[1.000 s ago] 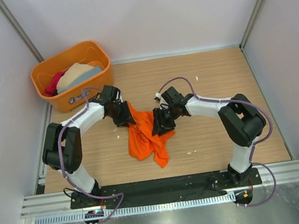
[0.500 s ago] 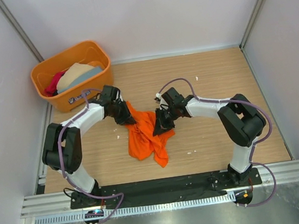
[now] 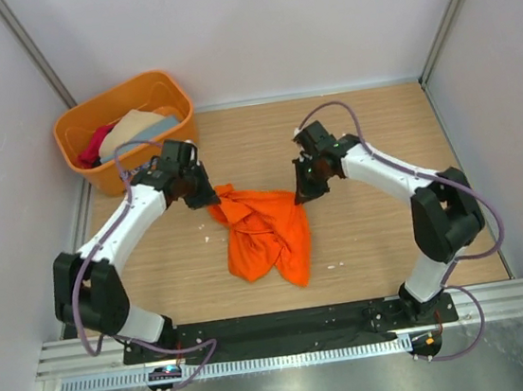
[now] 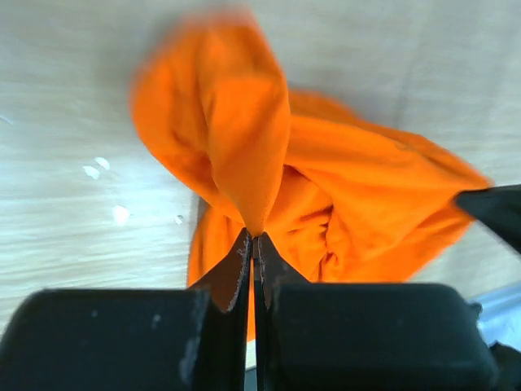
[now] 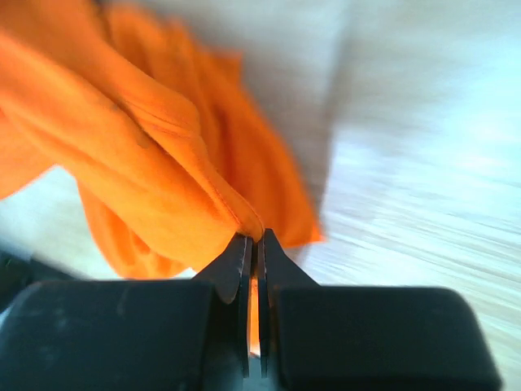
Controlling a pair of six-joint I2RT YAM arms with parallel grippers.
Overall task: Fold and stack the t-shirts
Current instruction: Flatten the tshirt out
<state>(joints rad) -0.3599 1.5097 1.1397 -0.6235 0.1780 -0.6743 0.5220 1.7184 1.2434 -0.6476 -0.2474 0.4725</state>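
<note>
Orange t-shirt (image 3: 264,233) lay bunched on the desk (image 3: 390,227) between the two arms. Its far edge was stretched into a band and the rest sagged in a crumpled heap toward the near side. The left gripper (image 4: 254,244) had its fingers pressed together on a peak of cloth at the shirt's left end. The right gripper (image 5: 254,240) was pinched just as tightly on a fold at the right end. The right wrist view was blurred, so that fold was perhaps a hem or a sleeve; I could not say which.

By my reading the task was barely begun: this shirt was neither flat nor folded, and no stack existed. A beige shirt (image 3: 134,125), a grey-blue shirt (image 3: 147,137) and a crimson-pink shirt (image 3: 95,145) sat in the orange plastic tub (image 3: 112,180) at the far left corner, well apart from the work. Only a few white flecks (image 3: 332,266) lay near the shirt, no hindrance in my judgement.
</note>
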